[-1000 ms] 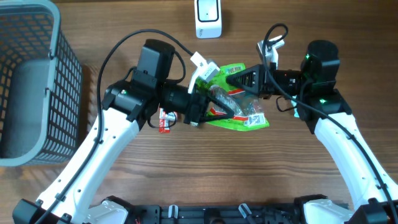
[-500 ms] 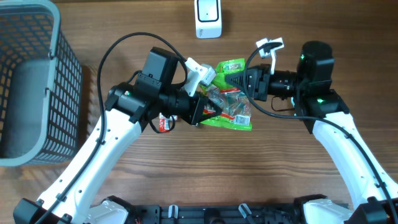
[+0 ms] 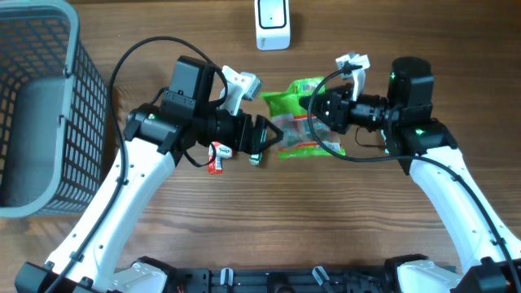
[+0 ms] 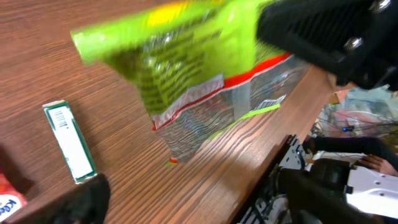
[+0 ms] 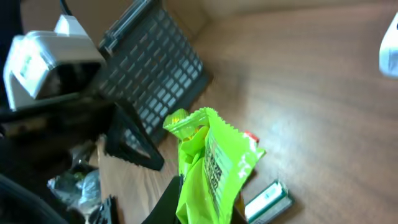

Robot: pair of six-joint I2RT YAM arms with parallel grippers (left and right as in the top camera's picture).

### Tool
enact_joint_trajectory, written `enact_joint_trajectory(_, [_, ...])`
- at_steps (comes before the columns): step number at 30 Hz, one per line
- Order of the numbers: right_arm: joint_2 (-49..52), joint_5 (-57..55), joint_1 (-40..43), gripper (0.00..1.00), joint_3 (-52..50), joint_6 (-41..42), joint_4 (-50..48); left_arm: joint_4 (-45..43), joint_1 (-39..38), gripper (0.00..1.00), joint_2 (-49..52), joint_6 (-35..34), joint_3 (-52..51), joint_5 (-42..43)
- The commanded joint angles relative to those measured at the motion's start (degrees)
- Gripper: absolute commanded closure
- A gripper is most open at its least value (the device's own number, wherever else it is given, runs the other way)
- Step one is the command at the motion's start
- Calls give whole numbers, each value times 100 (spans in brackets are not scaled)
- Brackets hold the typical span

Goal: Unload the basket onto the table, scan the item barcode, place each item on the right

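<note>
The item is a bright green snack bag point(image 3: 299, 114) with a clear lower half, hanging above the table. My right gripper point(image 3: 316, 110) is shut on its top part. In the right wrist view the bag point(image 5: 214, 162) fills the space between the dark fingers point(image 5: 168, 200). In the left wrist view the bag point(image 4: 199, 68) hangs from the right gripper, and a small barcode point(image 4: 272, 102) shows on its lower edge. My left gripper point(image 3: 262, 137) stands open just left of the bag, with nothing between its fingers point(image 4: 68, 204). The white scanner point(image 3: 272, 23) stands at the table's far edge.
A grey mesh basket point(image 3: 49, 106) stands at the far left. A small red packet point(image 3: 216, 156) and a slim green-and-white box point(image 3: 255, 159) lie on the wood under the left arm. The box point(image 4: 69, 140) also shows in the left wrist view.
My left gripper has opened, let go of the bag and drawn back to the left. The right gripper keeps the bag, which now hangs from it alone.
</note>
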State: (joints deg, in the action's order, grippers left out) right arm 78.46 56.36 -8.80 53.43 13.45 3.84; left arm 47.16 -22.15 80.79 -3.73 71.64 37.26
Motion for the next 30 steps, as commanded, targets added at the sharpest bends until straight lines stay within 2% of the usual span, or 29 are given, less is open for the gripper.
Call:
enact_joint_trajectory(1, [-35,39,22,95,72,883,-575,-15,4,5,0,52,37,-138])
enact_joint_trajectory(8, [-35,63,282,96,72,2754,-1539,-15,4,0,0,57,37,-33])
enact_joint_trajectory(12, [-35,31,415,96,72,3746,-1838,-225,4,0,0,243,37,1016])
enact_joint_trajectory(16, [-33,22,450,96,72,5047,-2216,-831,4,0,0,195,37,1845])
enact_joint_trajectory(22, [-35,44,448,96,72,6732,-3709,-1692,4,0,0,-275,37,2146])
enact_joint_trajectory(26, [-35,20,448,96,72,7250,-4459,-1707,4,0,0,-275,37,2144])
enact_joint_trajectory(30, [-35,219,448,96,72,6570,-4581,-1700,92,0,0,-275,37,2142])
